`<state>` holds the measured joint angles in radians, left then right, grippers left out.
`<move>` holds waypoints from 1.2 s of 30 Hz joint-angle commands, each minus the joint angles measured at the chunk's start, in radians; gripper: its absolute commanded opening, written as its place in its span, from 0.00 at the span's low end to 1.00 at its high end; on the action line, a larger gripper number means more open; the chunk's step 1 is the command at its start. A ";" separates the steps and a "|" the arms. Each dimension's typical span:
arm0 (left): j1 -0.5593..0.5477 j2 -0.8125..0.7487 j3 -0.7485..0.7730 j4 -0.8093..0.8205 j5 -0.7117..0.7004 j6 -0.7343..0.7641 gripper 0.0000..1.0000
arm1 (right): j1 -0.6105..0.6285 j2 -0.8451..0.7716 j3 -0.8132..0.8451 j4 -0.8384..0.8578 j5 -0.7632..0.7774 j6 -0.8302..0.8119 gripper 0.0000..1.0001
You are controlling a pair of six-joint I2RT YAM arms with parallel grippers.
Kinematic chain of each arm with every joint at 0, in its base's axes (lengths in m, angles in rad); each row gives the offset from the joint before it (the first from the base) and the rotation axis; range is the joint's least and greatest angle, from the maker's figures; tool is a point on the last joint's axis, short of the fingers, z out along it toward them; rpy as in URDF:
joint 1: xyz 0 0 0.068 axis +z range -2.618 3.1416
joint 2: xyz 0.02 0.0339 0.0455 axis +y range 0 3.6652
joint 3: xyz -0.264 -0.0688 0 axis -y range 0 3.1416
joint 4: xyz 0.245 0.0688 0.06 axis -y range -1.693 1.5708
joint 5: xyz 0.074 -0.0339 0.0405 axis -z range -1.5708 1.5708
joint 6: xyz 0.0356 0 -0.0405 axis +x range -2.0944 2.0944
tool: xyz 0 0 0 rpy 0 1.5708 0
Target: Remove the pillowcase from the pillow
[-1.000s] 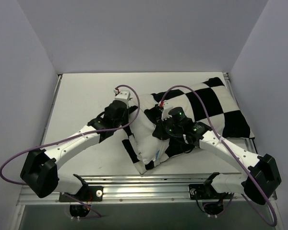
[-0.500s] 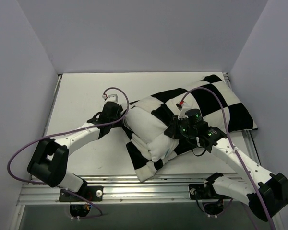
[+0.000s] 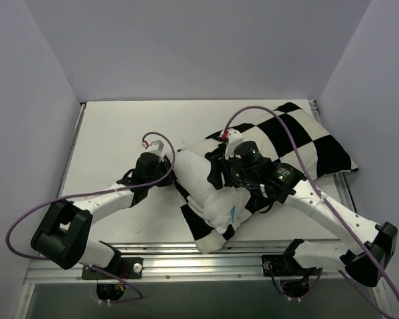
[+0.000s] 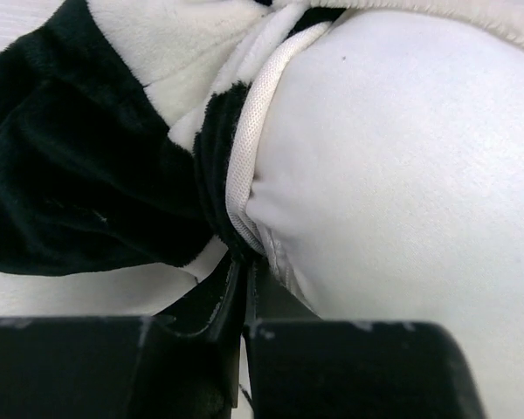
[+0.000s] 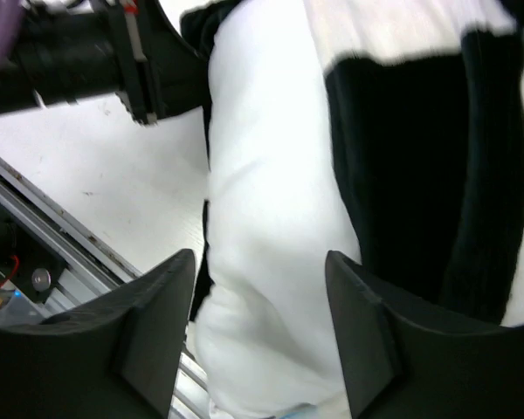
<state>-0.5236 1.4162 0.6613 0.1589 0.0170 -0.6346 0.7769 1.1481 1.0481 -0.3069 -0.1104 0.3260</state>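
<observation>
Right end effector (image 5: 262, 301), fingers apart, astride bulging white pillow (image 5: 271, 209), checkered pillowcase (image 5: 419, 166) at right, left arm (image 5: 79, 52) above white bench (image 5: 96, 188), upper left

On table (image 3: 120, 126), right half: pillow (image 3: 209, 183), slanting from mid near edge twd far-right corner. pillowcase (image 3: 299, 143) covers its far-right part; near-left end sticks out. L gripper (image 4: 244, 278) at pillow's left side, R gripper (image 5: 258, 262) over its middle.

No legible text or markings.
</observation>
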 commanded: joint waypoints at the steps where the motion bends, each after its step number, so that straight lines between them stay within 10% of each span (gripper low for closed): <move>1: -0.021 -0.048 -0.008 0.082 0.054 -0.023 0.02 | 0.070 0.054 0.140 -0.026 0.154 -0.067 0.58; 15: -0.033 -0.074 -0.043 0.122 0.060 -0.053 0.02 | 0.266 0.406 0.210 0.133 0.515 -0.229 0.90; 28: -0.029 -0.082 -0.072 0.110 0.032 -0.074 0.02 | 0.206 0.636 0.009 0.255 0.679 -0.150 0.93; 31: -0.027 -0.095 -0.069 0.096 0.021 -0.071 0.02 | 0.200 0.677 0.030 0.218 0.750 -0.108 0.70; 35: -0.024 -0.108 -0.069 0.082 0.014 -0.073 0.02 | 0.186 0.653 0.038 0.213 0.756 -0.094 0.00; 36: -0.023 -0.109 -0.069 0.080 0.014 -0.073 0.02 | 0.180 0.639 0.041 0.209 0.738 -0.093 0.00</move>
<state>-0.5468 1.3483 0.5858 0.2268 0.0273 -0.7124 1.0054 1.7668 1.1145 0.0513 0.5980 0.1795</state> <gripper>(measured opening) 0.083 0.065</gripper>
